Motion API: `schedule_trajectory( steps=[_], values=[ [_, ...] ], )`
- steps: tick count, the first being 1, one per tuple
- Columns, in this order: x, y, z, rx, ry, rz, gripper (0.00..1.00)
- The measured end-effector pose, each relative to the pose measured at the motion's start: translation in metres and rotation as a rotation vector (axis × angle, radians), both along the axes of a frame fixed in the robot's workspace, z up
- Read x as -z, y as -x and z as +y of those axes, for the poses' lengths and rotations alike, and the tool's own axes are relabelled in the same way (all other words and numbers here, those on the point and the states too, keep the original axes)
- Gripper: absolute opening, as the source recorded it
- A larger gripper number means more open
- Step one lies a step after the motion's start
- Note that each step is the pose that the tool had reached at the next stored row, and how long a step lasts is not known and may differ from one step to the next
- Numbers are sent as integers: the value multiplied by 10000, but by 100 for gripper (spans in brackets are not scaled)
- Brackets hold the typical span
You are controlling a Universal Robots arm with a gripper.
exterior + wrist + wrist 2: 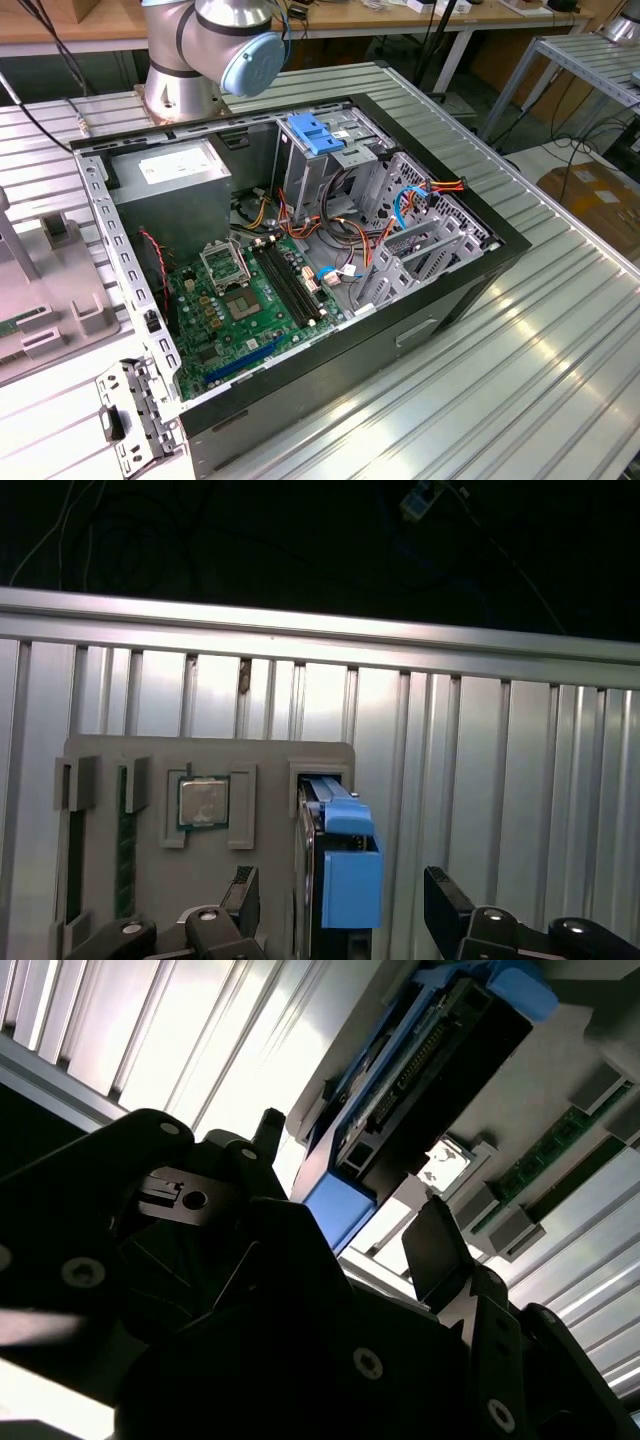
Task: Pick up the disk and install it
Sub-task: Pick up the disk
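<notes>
Black jaws, nearest the lens, stand spread either side of the disk [340, 885], not yet pinching it. Ribbed table [500, 760] carries the open computer case [300, 250], then the grey holder [200, 865], whose slot holds the disk on edge; pickup and installing both remain.

The disk [340, 870] stands on edge in the end slot of the grey holder block [160, 880], against the block's outer wall. Its dark body is framed by blue plastic carrier rails, and a blue tab projects from the slot. In the second wrist view, a row of connector pins runs along one exposed edge of the disk [440, 1070].
</notes>
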State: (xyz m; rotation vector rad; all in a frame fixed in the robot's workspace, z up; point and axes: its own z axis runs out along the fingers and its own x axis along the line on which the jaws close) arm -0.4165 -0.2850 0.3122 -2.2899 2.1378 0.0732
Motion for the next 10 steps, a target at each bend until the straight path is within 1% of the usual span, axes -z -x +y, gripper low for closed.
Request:
schedule_trajectory(
  steps=[10],
  values=[
    [111,7,0,0,0,0,75]
  ],
)
